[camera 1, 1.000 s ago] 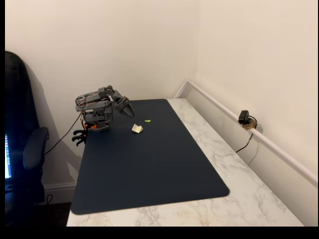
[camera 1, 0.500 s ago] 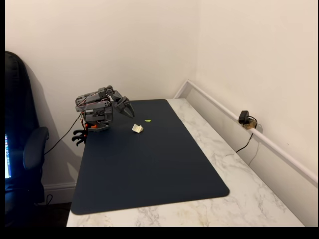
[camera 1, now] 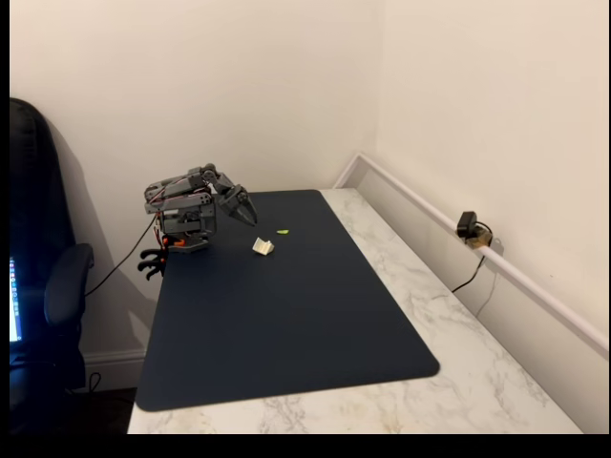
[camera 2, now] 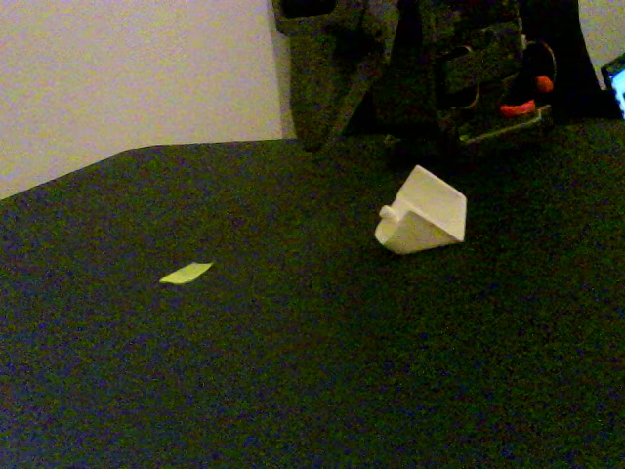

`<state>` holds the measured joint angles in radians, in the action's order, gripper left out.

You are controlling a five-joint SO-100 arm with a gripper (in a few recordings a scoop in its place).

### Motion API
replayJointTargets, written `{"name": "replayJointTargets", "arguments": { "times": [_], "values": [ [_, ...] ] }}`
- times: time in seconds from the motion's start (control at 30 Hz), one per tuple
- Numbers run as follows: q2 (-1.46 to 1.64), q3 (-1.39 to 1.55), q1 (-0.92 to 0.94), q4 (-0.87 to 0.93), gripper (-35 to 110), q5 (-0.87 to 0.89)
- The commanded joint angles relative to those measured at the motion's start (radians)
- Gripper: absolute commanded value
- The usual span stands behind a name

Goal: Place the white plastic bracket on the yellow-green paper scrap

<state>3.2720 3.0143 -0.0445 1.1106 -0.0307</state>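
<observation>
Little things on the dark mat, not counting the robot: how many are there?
2. The white plastic bracket lies near the gripper. The yellow-green paper scrap lies apart from it, farther from the arm. More could hide behind the arm.

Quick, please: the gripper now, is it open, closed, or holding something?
Gripper: folded back near the arm base, holding nothing; open or shut cannot be told. White plastic bracket lies free on the mat.

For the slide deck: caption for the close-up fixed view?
White plastic bracket and yellow-green paper scrap lie apart on the dark mat.
</observation>
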Motion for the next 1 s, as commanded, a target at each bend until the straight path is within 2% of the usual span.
{"name": "replayJointTargets", "arguments": {
  "times": [0.0, 0.3, 0.6, 0.83, 0.97],
  "values": [
    [0.032, 0.003, 0.005, 0.003, 0, -0.018],
    [0.032, -0.003, 0.005, -0.012, 0, -0.029],
    [-0.012, -0.298, -0.003, 0.094, 0, 0.043],
    [-0.638, -0.772, -0.118, 0.17, 0, -0.014],
    [-0.873, -0.98, -0.181, 0.259, 0, -0.032]
  ]
}}
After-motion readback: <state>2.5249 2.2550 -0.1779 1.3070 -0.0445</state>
